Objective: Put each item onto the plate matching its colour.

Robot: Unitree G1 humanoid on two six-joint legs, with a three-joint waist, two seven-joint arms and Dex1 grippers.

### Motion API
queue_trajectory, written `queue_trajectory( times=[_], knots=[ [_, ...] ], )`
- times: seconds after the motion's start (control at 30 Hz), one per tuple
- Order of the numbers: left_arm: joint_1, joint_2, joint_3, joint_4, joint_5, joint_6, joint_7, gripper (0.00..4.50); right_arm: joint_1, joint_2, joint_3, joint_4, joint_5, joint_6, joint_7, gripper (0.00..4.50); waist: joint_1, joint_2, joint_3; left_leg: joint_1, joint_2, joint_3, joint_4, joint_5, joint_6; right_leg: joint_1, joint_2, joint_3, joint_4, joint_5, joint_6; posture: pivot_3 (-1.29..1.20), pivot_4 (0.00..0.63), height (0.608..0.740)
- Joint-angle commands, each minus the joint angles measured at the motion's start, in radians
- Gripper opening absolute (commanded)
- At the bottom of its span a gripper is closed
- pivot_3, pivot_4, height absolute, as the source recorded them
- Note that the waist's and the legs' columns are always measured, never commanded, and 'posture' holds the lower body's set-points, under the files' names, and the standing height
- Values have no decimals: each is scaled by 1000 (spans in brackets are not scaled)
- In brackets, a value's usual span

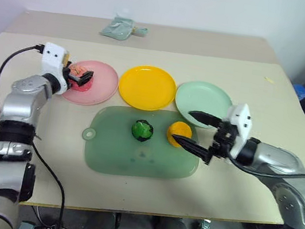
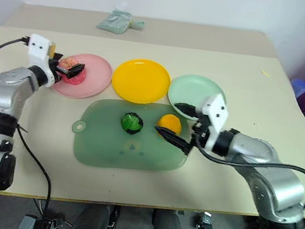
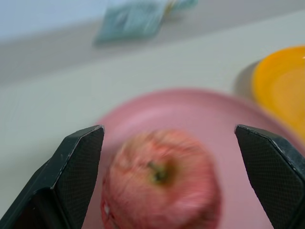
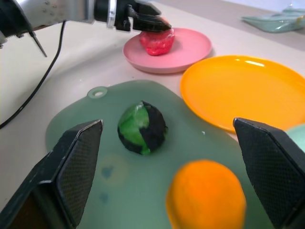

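A pink-red apple (image 1: 78,72) rests on the pink plate (image 1: 103,86) at the left. My left gripper (image 1: 86,78) is open around it, one finger (image 3: 78,167) on each side with small gaps. The yellow plate (image 1: 147,87) and the mint green plate (image 1: 201,99) stand empty to its right. On the translucent green board (image 1: 133,161) lie the dark green pepper-like lump (image 1: 142,130) and the orange fruit (image 1: 177,132). My right gripper (image 1: 182,125) is open and reaches in from the right, its fingers in the air well above the board, near the orange fruit.
A crumpled pale green bag (image 1: 119,28) lies at the back of the table. A black cable (image 1: 9,65) loops from my left wrist down past the table's front edge. A blue object (image 1: 299,91) sits off the right edge.
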Motion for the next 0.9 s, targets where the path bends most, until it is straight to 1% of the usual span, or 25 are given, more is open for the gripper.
queue_trajectory(
  times=[0.03,0.07,0.13,0.2,0.27,0.33,0.4,0.53,0.63,0.73,0.77,0.9],
  knots=[
    [121,69,78,-168,-39,-54,-83,4448,-56,46,79,-2,-54,0,-32,4500,0,0,0,0,0,0,0,0,0,0,0,0,0,0,0,0,150,740],
    [162,80,85,-207,-46,-58,-103,4448,-67,57,106,6,-76,-5,-32,4500,4,0,0,0,0,1,0,0,0,0,-1,0,0,0,0,0,150,740],
    [294,105,92,-306,-51,-91,-167,4448,-110,86,201,55,-152,-13,-34,4500,6,0,0,0,0,1,0,0,0,1,-2,0,0,0,0,0,150,740],
    [432,109,100,-443,-109,-65,-237,4448,-146,112,273,109,-214,-8,-42,4500,9,0,0,0,0,1,0,0,0,1,-3,0,0,0,0,0,150,740],
    [540,106,101,-556,-162,-39,-288,4448,-165,132,309,148,-253,-5,-46,4500,17,0,0,0,0,1,0,0,0,1,-4,0,-1,0,0,0,150,740],
    [649,104,88,-659,-186,-35,-328,4448,-181,147,339,179,-289,-9,-42,4500,18,-1,0,-1,0,-1,0,0,0,2,-5,-1,-2,0,0,0,150,740],
    [726,100,71,-722,-190,-40,-350,4448,-198,170,357,210,-316,-5,-44,4500,13,-1,-1,0,0,-1,0,0,0,2,-5,-1,-2,0,0,0,150,740],
    [800,81,46,-788,-187,-43,-352,4448,-211,204,387,259,-372,1,-53,4500,9,0,-1,1,1,-1,0,0,0,2,-3,-1,-2,0,0,0,150,740],
    [815,59,34,-816,-194,-40,-339,4500,-212,228,383,269,-400,-4,-64,3632,9,-1,-1,1,1,0,0,0,0,2,-3,-1,-2,0,0,0,150,740],
    [824,49,28,-830,-207,-34,-342,4500,-217,245,338,227,-386,15,-69,2082,10,0,-1,1,0,0,0,0,0,2,-3,-1,-2,0,0,0,150,740],
    [827,48,23,-834,-209,-35,-348,4500,-221,244,312,210,-381,20,-74,1640,10,0,-1,1,0,0,0,0,0,2,-3,-1,-2,0,0,0,150,740],
    [839,35,-10,-874,-223,-33,-358,4500,-251,244,149,201,-343,70,-122,1640,11,0,-1,1,0,0,0,0,0,3,-3,-1,-2,0,0,0,150,740]
  ],
)
